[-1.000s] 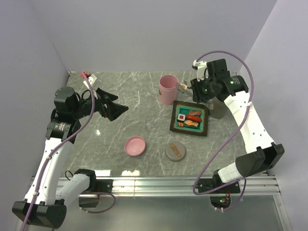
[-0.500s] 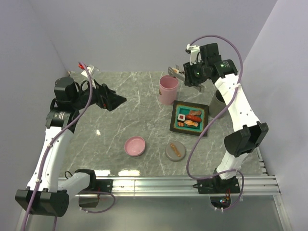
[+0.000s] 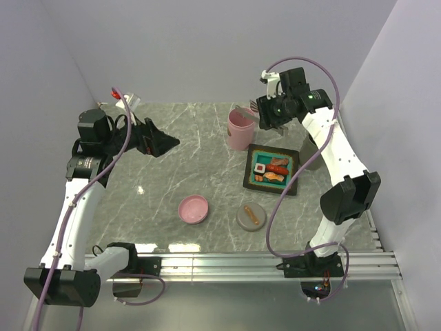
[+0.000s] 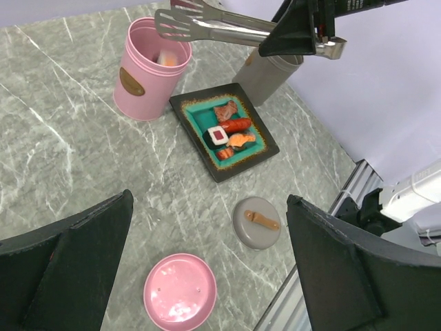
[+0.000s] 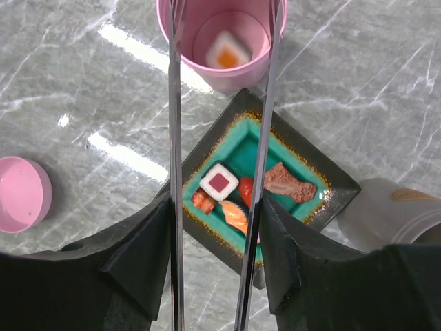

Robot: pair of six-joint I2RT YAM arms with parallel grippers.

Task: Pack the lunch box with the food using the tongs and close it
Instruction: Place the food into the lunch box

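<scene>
Grey marble tabletop [image 3: 172, 179], lilac walls [image 3: 207, 48]. The right gripper [image 4: 298, 34] clamps the tongs [image 4: 213, 27] above the pink cup [image 3: 240, 129] near the far edge; one sushi piece [image 5: 228, 49] lies inside, below the tips. The left gripper [image 3: 164, 143] stands wide apart.

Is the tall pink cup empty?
No: the tall pink cylindrical container holds one white-and-orange sushi piece, seen at its bottom.

A grey marble table [image 3: 172, 158] carries five things: a pink canister [image 3: 240, 132] at 1 o'clock, a black tray [image 3: 249, 167] at 3 o'clock, a grey canister [image 4: 265, 77] just beyond the tray, a pink lid [image 3: 193, 209] at 7 o'clock, and a grey lid [image 3: 250, 218] at 5 o'clock.
</scene>
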